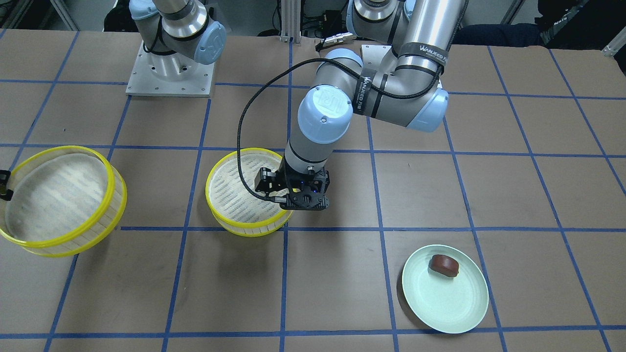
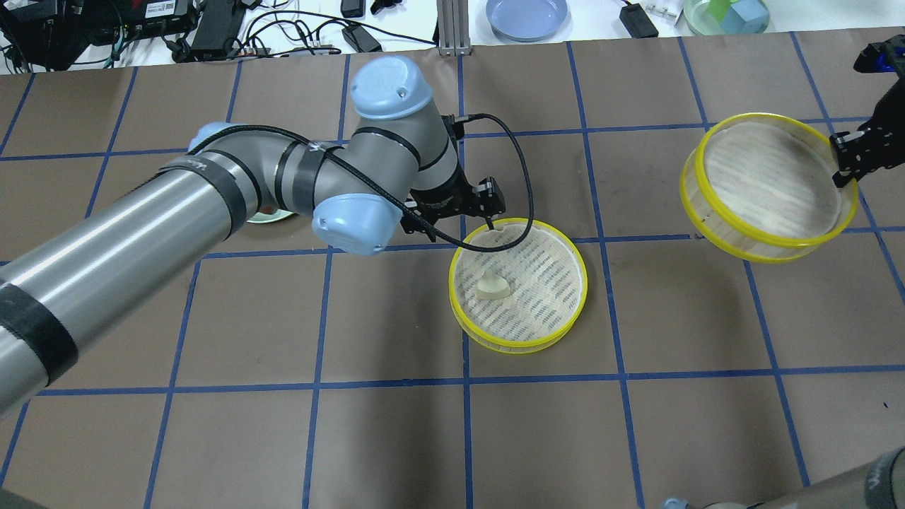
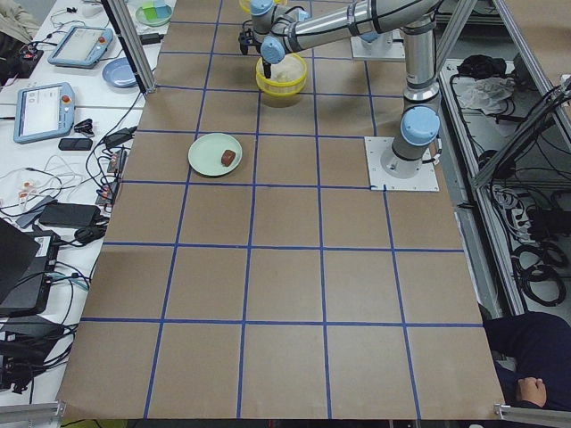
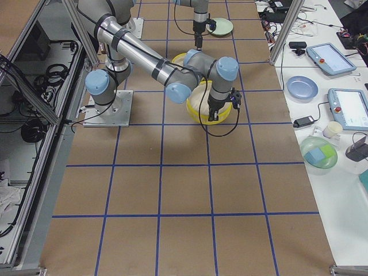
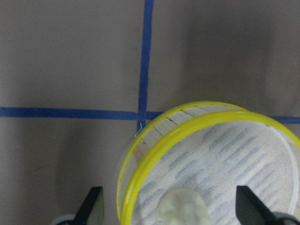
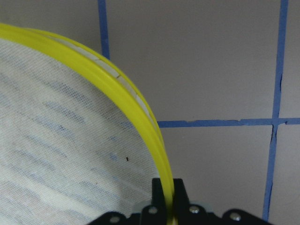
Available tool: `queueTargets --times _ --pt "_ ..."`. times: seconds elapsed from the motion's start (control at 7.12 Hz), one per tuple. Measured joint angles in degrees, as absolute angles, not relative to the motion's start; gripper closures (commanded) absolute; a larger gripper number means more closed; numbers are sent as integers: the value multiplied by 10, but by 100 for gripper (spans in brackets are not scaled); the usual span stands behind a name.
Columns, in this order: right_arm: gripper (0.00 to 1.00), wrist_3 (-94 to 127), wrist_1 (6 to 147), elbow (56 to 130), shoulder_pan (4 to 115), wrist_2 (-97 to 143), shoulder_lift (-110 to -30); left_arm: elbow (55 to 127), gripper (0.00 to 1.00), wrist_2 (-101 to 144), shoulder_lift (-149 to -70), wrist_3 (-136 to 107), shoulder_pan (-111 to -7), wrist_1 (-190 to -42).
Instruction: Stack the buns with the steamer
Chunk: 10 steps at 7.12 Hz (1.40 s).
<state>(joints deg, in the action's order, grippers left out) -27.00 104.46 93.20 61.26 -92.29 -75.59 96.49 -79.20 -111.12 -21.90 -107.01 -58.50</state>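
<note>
A cream-white bun [image 2: 493,286] lies in the yellow-rimmed steamer [image 2: 520,346] on the table's middle. My left gripper [image 5: 171,209] hovers open just above it, its fingers [image 5: 93,208] apart on either side of the bun [image 5: 183,208], not touching it. In the front view the wrist [image 1: 303,190] hides the bun. A dark reddish-brown bun [image 1: 444,265] sits on a pale green plate [image 1: 455,308]. My right gripper [image 6: 168,199] is shut on the yellow rim of a second, empty steamer tray [image 2: 767,244] and holds it tilted above the table, also seen in the front view [image 1: 63,247].
The right arm's base plate [image 1: 171,78] stands at the table's back. Beyond the front edge lie a blue plate [image 2: 527,14], a bowl of coloured blocks [image 2: 725,14] and cables. Blue tape lines grid the brown table.
</note>
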Motion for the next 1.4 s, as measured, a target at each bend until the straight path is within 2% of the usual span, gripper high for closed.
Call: queueTargets --times 0.28,0.7,1.4 --pt "100 -177 1012 933 670 -919 -778 960 0 -820 -1090 -106 -989 -605" --pt "100 26 987 939 816 -916 -787 964 0 -840 -1091 88 -872 -629" --pt "100 143 1051 1059 940 -918 -820 966 0 -917 -1158 344 -820 -546"
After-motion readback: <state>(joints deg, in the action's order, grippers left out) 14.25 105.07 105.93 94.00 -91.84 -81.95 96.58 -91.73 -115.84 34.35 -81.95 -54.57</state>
